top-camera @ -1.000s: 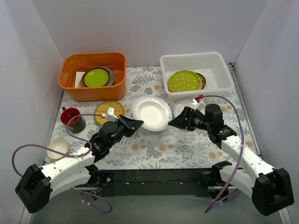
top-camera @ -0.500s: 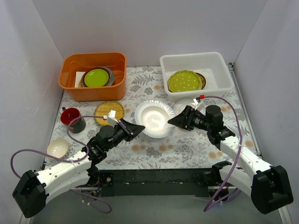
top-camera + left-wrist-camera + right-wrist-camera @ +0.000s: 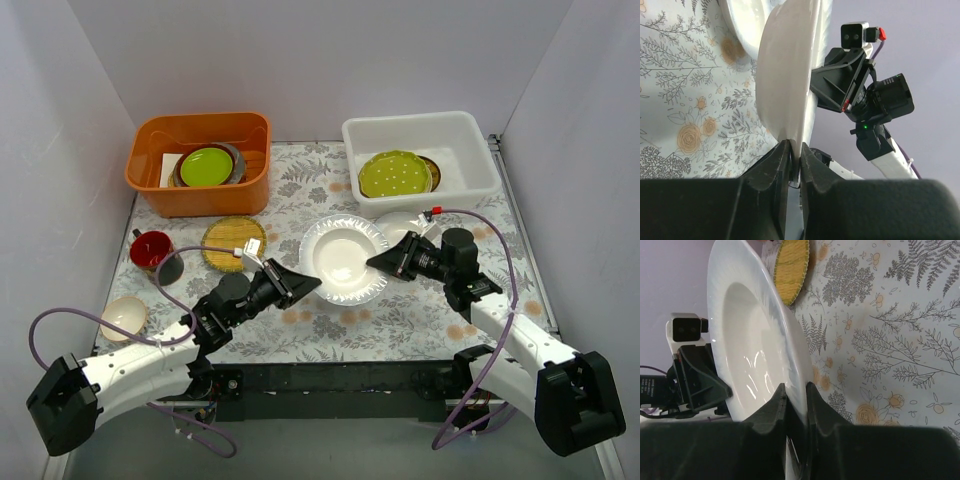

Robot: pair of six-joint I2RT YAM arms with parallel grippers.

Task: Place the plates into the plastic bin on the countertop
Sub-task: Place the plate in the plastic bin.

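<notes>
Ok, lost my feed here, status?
Left gripper shut on white plate. Right gripper shut on opposite rim. Plate not yet in bin. Second white plate lies before bin.

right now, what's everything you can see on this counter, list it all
white plate: 1, white, mid-counter, tilted, opposite rims pinched by both grippers
second white plate: 1, white, on the counter in front of the bin, partly hidden
straw plate: 1, woven yellow, left of centre
dotted plate: 1, lime green, inside the bin
mustard plate: 1, brownish yellow, in the bin behind the dotted one, mostly hidden
cream dish: 1, near left edge
red mug: 1, left side
green plate: 1, plain lime, on grey dishes in the tub
orange tub: 1, far left
white bin: 1, far right
counter: white, leaf print
left gripper: shut on plate
right gripper: shut on plate
</notes>
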